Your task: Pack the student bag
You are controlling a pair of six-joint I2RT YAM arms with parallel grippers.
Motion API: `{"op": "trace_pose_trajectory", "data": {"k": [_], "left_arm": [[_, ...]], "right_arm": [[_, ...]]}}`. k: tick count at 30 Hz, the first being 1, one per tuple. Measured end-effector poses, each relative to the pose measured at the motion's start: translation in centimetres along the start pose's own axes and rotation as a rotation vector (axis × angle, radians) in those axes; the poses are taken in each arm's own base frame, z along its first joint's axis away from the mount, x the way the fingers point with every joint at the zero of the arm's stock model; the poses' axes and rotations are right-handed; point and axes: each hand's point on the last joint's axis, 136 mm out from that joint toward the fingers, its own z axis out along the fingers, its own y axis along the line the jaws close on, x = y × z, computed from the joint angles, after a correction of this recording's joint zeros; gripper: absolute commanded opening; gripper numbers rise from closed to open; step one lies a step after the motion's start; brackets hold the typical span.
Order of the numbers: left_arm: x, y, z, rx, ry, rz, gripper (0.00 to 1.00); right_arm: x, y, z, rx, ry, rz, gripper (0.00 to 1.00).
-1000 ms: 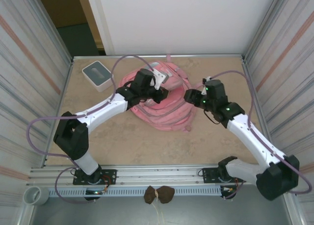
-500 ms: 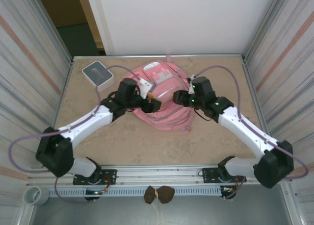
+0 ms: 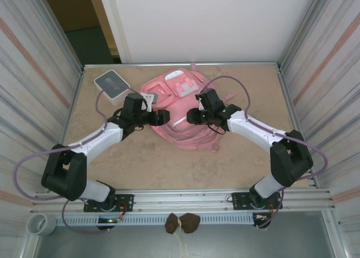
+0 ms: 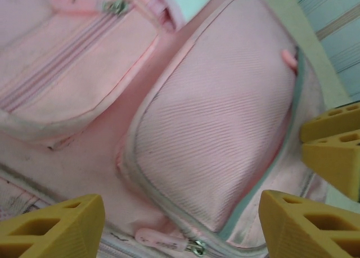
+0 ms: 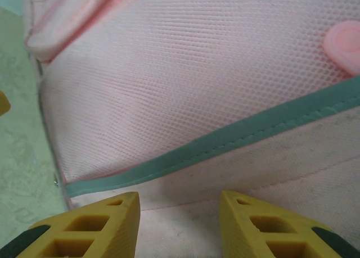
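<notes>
The student bag (image 3: 188, 131) lies flat in the middle of the table, pink with white patches near its top. My left gripper (image 3: 163, 117) hovers at its left side, jaws open wide. In the left wrist view the left gripper (image 4: 180, 216) frames a pink pocket (image 4: 216, 112) edged with a pale zip, and a pink zip pull (image 4: 160, 240) lies between the fingers (image 4: 53, 227), apart from both. My right gripper (image 3: 190, 117) is over the bag's middle. The right gripper (image 5: 180, 204) stands open just above a mesh pocket (image 5: 197, 61) with teal trim (image 5: 225, 143), holding nothing.
A small grey-and-white square box (image 3: 111, 84) sits at the back left near the wall. The two grippers face each other a short gap apart; the right one's yellow fingers (image 4: 332, 143) show at the edge of the left wrist view. Metal walls close both sides.
Both grippers have shifted left over the bag. The left arm has swung left and lower, uncovering the bag's patched top; the right arm has reached further left.
</notes>
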Motion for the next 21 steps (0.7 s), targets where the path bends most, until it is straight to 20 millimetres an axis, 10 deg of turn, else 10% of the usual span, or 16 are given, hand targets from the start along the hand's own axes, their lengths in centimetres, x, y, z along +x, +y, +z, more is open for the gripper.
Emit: {"op": "trace_pose_trajectory", "data": {"k": [11, 21], "left_arm": [[0.1, 0.9, 3.0, -0.013, 0.088, 0.023, 0.67], [0.1, 0.6, 4.9, 0.032, 0.136, 0.032, 0.48]], "right_arm": [[0.0, -4.0, -5.5, -0.048, -0.089, 0.134, 0.55], [0.6, -8.7, -2.3, 0.016, -0.032, 0.282, 0.48]]}}
